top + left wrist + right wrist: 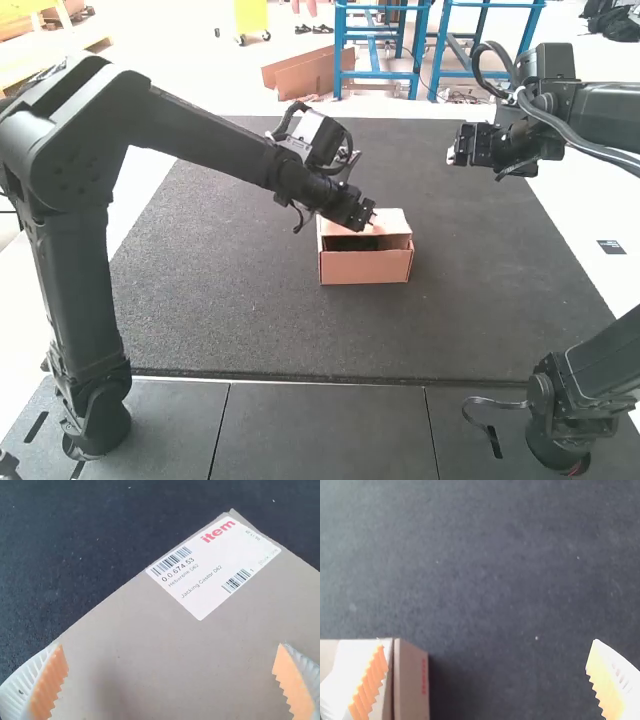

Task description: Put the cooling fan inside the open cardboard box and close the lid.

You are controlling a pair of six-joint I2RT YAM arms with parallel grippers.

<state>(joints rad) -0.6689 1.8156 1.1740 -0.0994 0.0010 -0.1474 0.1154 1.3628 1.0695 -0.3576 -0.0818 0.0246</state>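
The lid partly hides the cardboard box (366,262) interior.

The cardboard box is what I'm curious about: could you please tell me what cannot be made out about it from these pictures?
- Fan: in the high view, the box opening is dark and partly under the lid; whether a fan lies inside cannot be told.
- Inside: in the left wrist view, the lid covers it.
- Box shape: in the right wrist view, cut off by the edge and a finger of the right tool.
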